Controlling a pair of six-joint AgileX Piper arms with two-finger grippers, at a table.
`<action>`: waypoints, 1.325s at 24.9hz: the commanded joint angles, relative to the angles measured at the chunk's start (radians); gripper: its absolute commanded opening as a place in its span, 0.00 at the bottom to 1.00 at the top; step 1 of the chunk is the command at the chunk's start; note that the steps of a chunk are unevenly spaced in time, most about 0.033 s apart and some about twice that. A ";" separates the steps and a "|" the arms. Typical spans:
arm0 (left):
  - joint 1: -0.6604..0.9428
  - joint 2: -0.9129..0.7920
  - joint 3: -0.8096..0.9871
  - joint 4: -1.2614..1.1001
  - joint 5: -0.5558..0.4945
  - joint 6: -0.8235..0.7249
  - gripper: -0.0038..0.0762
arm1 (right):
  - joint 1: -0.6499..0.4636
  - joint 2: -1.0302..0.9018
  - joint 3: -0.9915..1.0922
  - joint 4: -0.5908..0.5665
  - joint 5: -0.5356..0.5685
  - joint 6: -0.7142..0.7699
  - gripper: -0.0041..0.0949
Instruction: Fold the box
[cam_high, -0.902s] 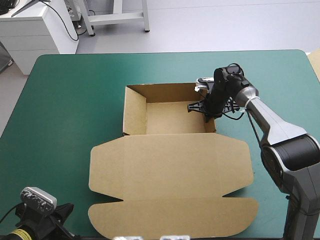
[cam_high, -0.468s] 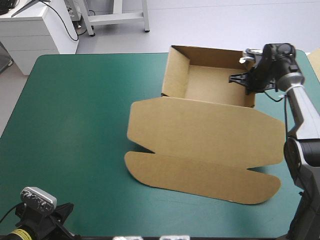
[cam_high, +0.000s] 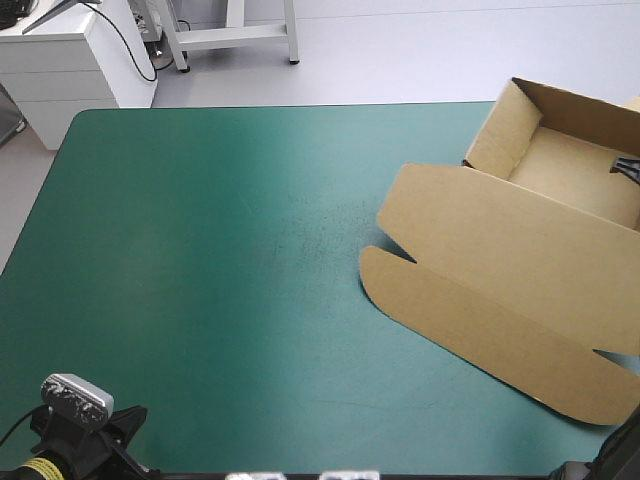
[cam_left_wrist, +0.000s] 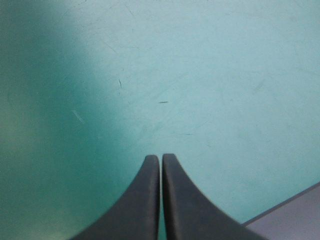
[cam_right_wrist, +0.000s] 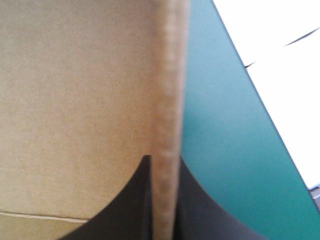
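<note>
The brown box (cam_high: 560, 170) is an open tray with raised walls at the table's far right corner. Its flat lid (cam_high: 500, 260) stretches toward the table's middle and front right, and part of the box runs past the picture's right side. My right gripper (cam_high: 628, 165) shows only as a black tip inside the tray. In the right wrist view the right gripper (cam_right_wrist: 163, 161) is shut on the box's upright side wall (cam_right_wrist: 167, 90). My left gripper (cam_left_wrist: 160, 158) is shut on nothing, low over the bare teal-green cover (cam_left_wrist: 165, 75) at the near left corner.
The table's right edge (cam_right_wrist: 260, 95) runs close beside the held wall, with pale floor beyond it. A table edge (cam_left_wrist: 282, 207) lies just beside my left gripper. The teal-green cover (cam_high: 200, 250) spreads across the left and middle of the table.
The box has been dragged from the table's middle to its far right corner, turning a little as it went. My right arm has gone almost out of the high view. The left arm has not moved.
</note>
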 joint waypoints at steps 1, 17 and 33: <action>-0.001 0.013 -0.023 -0.004 -0.058 -0.009 0.04 | -0.051 -0.064 -0.026 0.017 0.006 -0.021 0.02; -0.001 0.013 -0.023 -0.007 -0.058 -0.009 0.04 | -0.057 -0.082 -0.018 -0.028 0.008 -0.011 0.48; -0.001 0.013 -0.023 -0.007 -0.058 -0.009 0.04 | -0.044 -0.613 0.368 0.212 0.006 -0.137 0.03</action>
